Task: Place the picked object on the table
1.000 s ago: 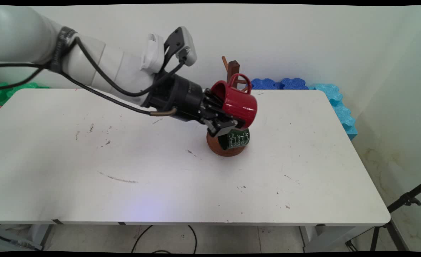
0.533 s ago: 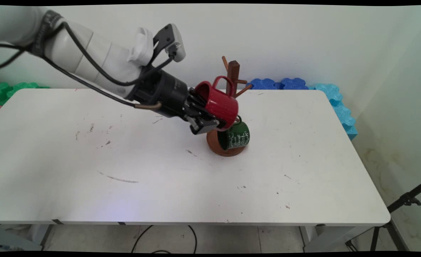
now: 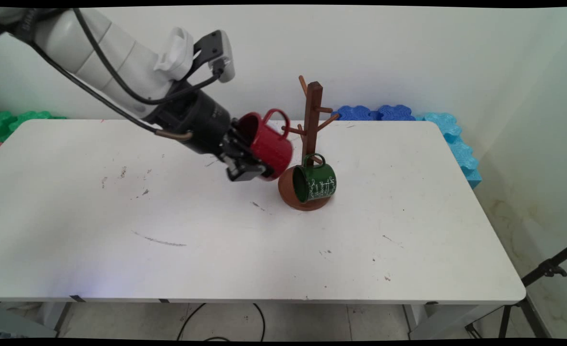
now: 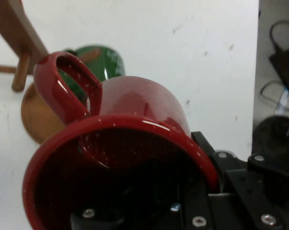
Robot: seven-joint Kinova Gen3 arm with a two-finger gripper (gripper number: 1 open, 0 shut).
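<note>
**Red mug held on its side next to the mug tree**

Main view: From my remote station I see the black two-finger gripper (image 3: pixel 246 166), reaching in from the upper left of the frame, clamped on the rim of a glossy red enamel mug (image 3: pixel 266 145). One finger sits inside the mouth and one outside, which is why the mug hangs tipped on its side, mouth toward the arm, loop handle up. It hangs above the white table (image 3: pixel 216 250), just left of centre frame, close beside the dark wooden mug tree with its round base (image 3: pixel 312 125) but apart from its pegs. A dark green enamel mug with white lettering (image 3: pixel 316 182) hangs from a low peg, resting against the base, mouth facing left.

Hand view: The red mug (image 4: pixel 120 158) fills the lower frame, its speckled glaze catching highlights on the rim and on the thick handle at upper left. Past the handle I can make out the green mug (image 4: pixel 104 62) and the tree's base (image 4: pixel 37 117), with the stem and a peg at the upper left corner.
</note>
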